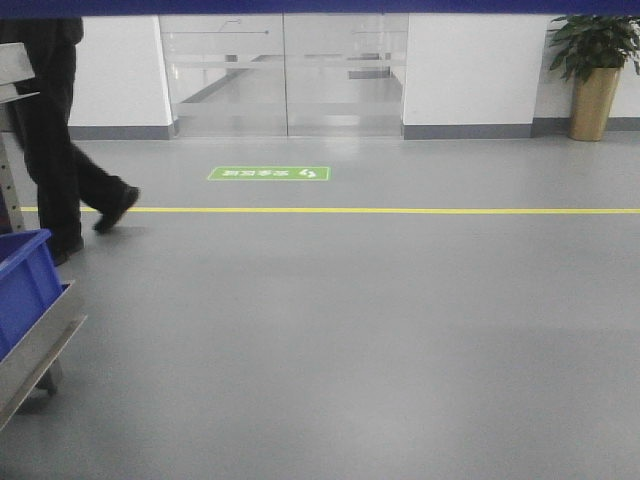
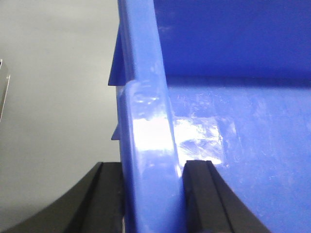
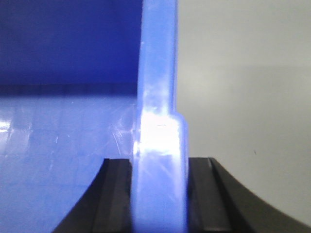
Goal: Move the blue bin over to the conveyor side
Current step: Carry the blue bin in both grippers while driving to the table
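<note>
The left gripper pinches the thick rim of the blue bin tight, with one black finger on the outside of the bin's wall and one on the inside. The right gripper pinches the bin's rim the same way, one finger inside the bin and one outside. The bin sits between the two grippers, and the grey floor shows just past the outside of its wall in both wrist views.

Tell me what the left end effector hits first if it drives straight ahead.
The blue bin: its rim sits clamped in the left end effector, so it would likely seat deeper.
</note>
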Robot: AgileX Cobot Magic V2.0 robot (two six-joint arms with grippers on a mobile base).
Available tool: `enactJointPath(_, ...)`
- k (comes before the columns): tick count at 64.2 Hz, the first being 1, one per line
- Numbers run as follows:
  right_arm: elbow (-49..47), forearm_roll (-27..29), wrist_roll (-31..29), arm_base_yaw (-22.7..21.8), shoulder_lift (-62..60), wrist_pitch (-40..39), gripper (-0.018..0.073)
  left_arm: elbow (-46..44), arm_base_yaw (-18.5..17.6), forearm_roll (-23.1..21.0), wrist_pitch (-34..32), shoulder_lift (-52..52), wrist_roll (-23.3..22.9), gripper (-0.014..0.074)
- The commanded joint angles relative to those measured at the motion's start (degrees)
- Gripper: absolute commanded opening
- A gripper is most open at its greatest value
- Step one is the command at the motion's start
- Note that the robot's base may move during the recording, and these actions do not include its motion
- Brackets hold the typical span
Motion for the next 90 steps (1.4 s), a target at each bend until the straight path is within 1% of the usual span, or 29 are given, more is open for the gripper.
enactJointPath(1,-0.57,-4.07,-0.7,-0.16,-1.04,-5.76,-0.008,-0.87,-0.19,1.96,-5.16,-1.19,1.18,-0.002)
enactJointPath(90,-0.57,-4.07,-0.7,-0.16,-1.04,-5.76,-0.008,-0.87,-0.19,1.96,-5.39,-1.19,1.18,-0.002)
